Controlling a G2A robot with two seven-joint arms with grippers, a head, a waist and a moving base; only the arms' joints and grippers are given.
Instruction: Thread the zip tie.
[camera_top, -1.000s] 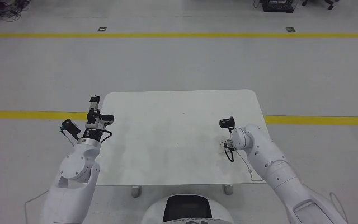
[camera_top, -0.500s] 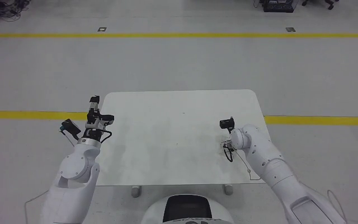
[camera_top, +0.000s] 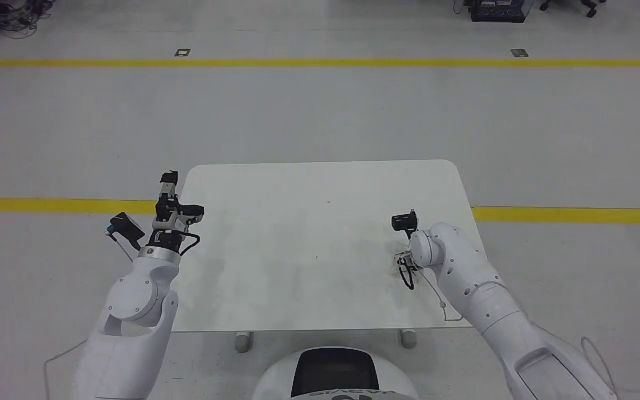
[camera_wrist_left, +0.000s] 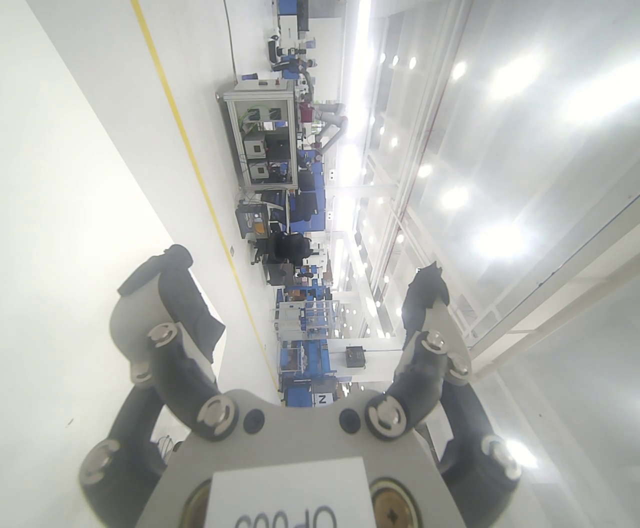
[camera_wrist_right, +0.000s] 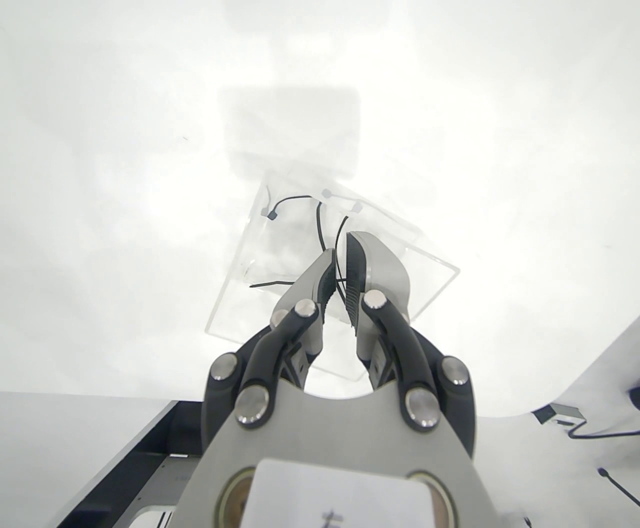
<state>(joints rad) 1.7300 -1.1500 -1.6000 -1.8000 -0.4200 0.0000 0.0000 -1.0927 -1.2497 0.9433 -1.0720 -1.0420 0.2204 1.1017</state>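
My right gripper (camera_wrist_right: 340, 270) is over a clear shallow tray (camera_wrist_right: 431, 280) near the table's right edge. It is shut on a thin black zip tie (camera_wrist_right: 340, 234) whose strand runs up between the pads. A second black zip tie (camera_wrist_right: 292, 199) lies curved in the tray, its small head toward the tray's far corner. From above, the right gripper (camera_top: 404, 268) points down at the table with the dark tie at its tip. My left gripper (camera_top: 179, 197) stands open at the table's left edge, aimed away from the table with nothing between its fingers (camera_wrist_left: 170, 305).
The white table (camera_top: 300, 230) is bare between the two arms. Pale tie pieces (camera_wrist_right: 327, 193) lie in the tray by the black ones. A yellow floor line (camera_top: 320, 63) runs behind the table.
The right arm has shifted slightly to the left over the tray. The left arm has stayed still.
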